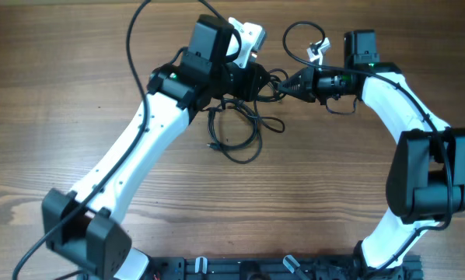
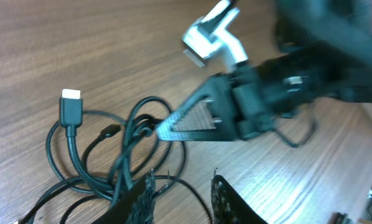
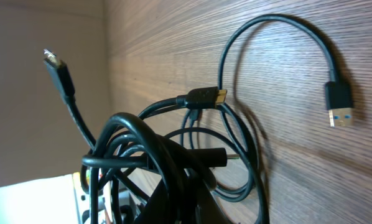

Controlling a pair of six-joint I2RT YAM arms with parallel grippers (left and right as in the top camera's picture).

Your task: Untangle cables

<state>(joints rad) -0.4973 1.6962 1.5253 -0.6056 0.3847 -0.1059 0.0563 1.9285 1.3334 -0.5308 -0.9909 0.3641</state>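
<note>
The table (image 1: 61, 93) is pale brown wood with a fine grain running side to side, and it fills the whole overhead view. In the right wrist view a plain beige background shows beyond its edge.

The left arm (image 1: 131, 148) comes up from the near-left corner toward the middle of the far side. In its wrist view its claw (image 2: 183, 198) is spread. The two dark fingers (image 2: 139, 202) stand apart at the bottom edge, with strands of cord and bare wood between them.

The cables (image 1: 236, 136) lie just right of that arm, near the table's centre. They are thin black cords looped over one another in a loose knot. A few wider loops trail toward the near side, and one small plug end lies at the outer left.

In the left wrist view a black plug with a pale tip (image 2: 71, 102) stands clear at the left of the tangle.

The right wrist view shows the cords heaped thick close to the lens. A flat plug with a blue insert (image 3: 338, 102) ends a long arc on the wood, and a small gold-tipped plug (image 3: 204, 96) sits mid-tangle.

The right claw (image 2: 164, 129) is pressed together on the knot of cords, pinching it at its tip. A white blocky piece (image 2: 214, 37) of the gripper itself is just behind it. The right arm (image 1: 388, 93) bends back from there to the near-right corner.
</note>
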